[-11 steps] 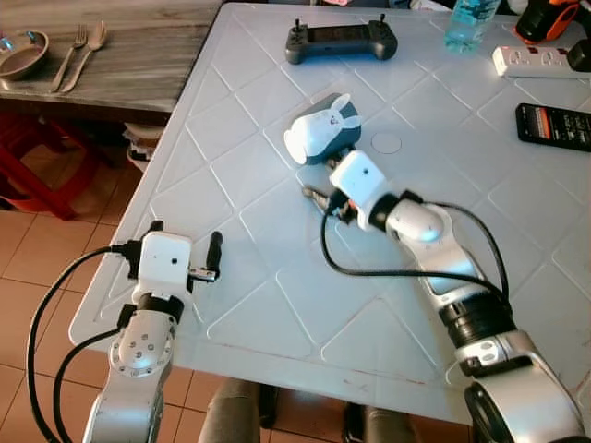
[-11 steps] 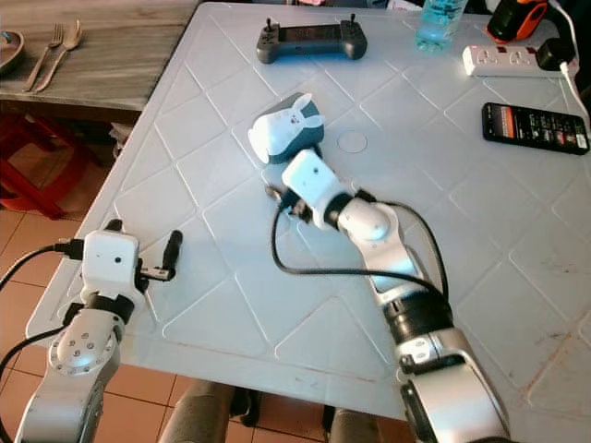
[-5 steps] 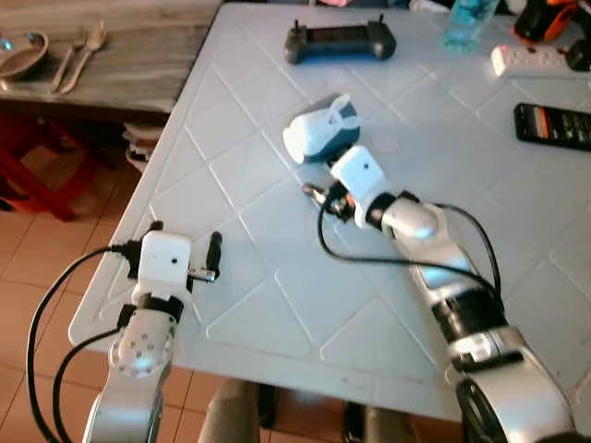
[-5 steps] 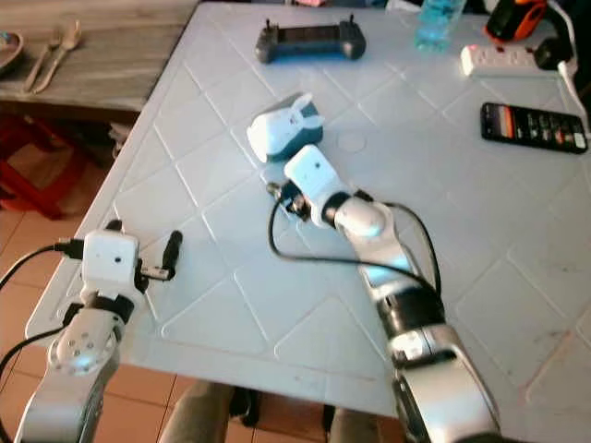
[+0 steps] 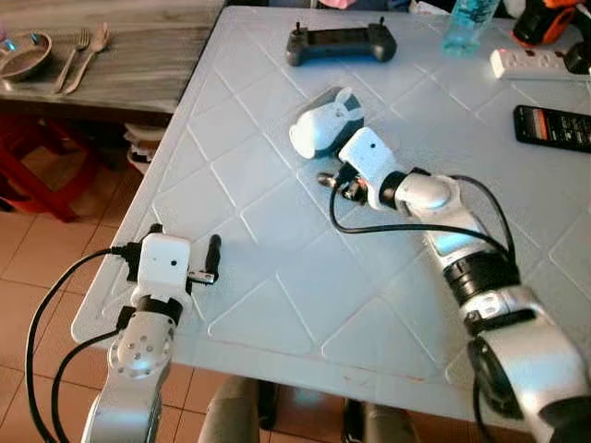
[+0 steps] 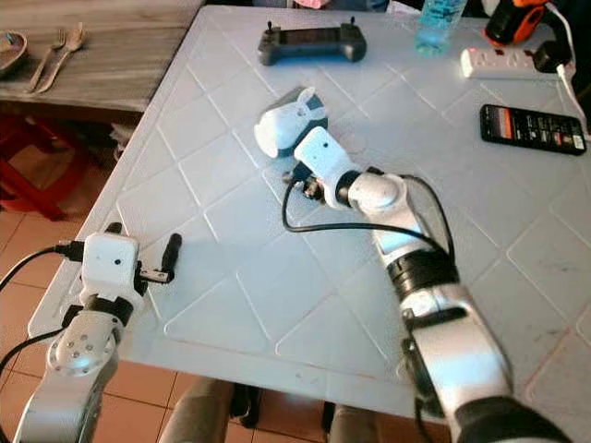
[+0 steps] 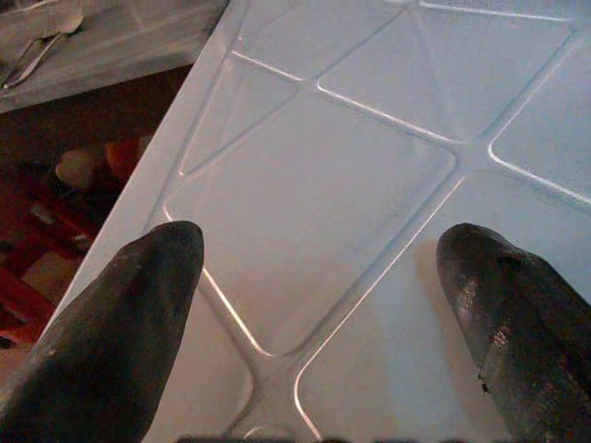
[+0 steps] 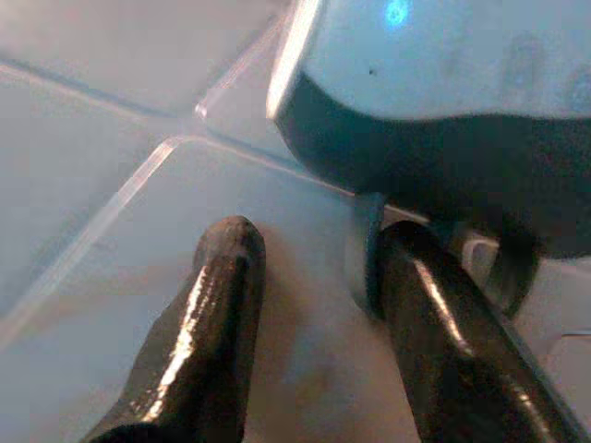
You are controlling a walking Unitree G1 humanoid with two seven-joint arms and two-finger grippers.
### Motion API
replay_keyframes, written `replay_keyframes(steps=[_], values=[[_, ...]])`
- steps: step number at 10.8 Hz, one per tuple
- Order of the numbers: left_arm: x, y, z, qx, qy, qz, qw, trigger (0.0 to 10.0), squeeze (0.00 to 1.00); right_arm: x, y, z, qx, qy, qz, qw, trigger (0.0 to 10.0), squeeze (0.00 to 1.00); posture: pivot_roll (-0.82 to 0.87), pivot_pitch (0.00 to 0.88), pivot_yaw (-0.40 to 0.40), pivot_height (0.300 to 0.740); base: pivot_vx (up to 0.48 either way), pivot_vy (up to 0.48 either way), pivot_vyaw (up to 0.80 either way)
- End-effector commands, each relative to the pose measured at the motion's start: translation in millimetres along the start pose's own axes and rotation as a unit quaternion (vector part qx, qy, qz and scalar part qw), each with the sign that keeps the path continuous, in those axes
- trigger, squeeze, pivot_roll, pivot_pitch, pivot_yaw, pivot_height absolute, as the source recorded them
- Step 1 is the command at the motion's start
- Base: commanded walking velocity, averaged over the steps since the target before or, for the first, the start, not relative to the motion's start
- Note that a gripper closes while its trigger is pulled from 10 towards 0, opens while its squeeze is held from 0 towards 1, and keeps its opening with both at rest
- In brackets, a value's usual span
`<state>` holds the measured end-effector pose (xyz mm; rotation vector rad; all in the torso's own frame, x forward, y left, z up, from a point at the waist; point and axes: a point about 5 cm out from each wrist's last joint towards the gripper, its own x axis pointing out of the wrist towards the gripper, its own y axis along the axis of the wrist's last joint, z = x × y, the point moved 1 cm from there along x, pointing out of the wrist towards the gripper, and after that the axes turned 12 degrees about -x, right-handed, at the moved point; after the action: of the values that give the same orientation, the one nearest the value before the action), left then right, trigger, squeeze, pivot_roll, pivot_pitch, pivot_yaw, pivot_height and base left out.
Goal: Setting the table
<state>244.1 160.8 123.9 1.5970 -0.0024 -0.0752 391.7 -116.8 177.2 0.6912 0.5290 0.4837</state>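
A brown bowl [image 5: 23,53], a fork [image 5: 72,53] and a spoon [image 5: 91,43] lie on the wooden table [image 5: 138,65] at the far left. On the white table [image 5: 277,268] lies a white and dark mug with a rabbit on it, on its side. My right gripper [image 8: 309,245] reaches under its near side, open, with one finger [image 8: 434,314] at the mug's [image 8: 443,83] handle and the handle's edge between the fingers. My left gripper [image 7: 323,249] hovers open over the white table's near left corner.
A black handheld controller [image 5: 341,42], a water bottle [image 5: 469,20], a power strip [image 5: 536,61] and a phone [image 5: 552,126] lie along the white table's far and right sides. A red stool [image 5: 28,175] stands on the tiled floor at the left.
My right gripper has pushed forward up to the rabbit mug, which has turned a little. The left arm has not moved.
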Motion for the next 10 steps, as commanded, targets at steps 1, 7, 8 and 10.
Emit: replay_keyframes(steps=[1, 7, 8, 10], values=[[-1.9, -4.1, -2.8, 0.001, 0.002, -0.011, 1.000, 10.0, 0.00, -3.8, -28.2, -7.4, 0.001, 0.025, -0.065, 0.998, 0.0, 0.00, 0.13, 0.245, 0.069, 0.740, 0.000, 0.000, 0.00], [0.1, -3.6, 0.2, -0.002, 0.004, -0.009, 1.000, 10.0, 0.00, -7.4, -39.2, -4.5, -0.159, 0.050, -0.083, 0.983, 0.0, 0.00, 0.13, 0.229, 0.060, 0.740, 0.000, 0.000, 0.00], [2.9, -3.5, 2.4, -0.005, 0.003, -0.007, 1.000, 10.0, 0.00, -8.8, -38.4, 0.1, -0.208, 0.044, -0.087, 0.973, 0.0, 0.00, 0.12, 0.220, 0.056, 0.740, 0.000, 0.000, 0.00], [6.9, -3.2, 4.5, -0.009, 0.003, -0.003, 1.000, 10.0, 0.00, -7.8, -34.2, 5.2, -0.324, 0.050, -0.100, 0.940, 0.0, 0.00, 0.11, 0.208, 0.052, 0.740, 0.000, 0.000, 0.00]])
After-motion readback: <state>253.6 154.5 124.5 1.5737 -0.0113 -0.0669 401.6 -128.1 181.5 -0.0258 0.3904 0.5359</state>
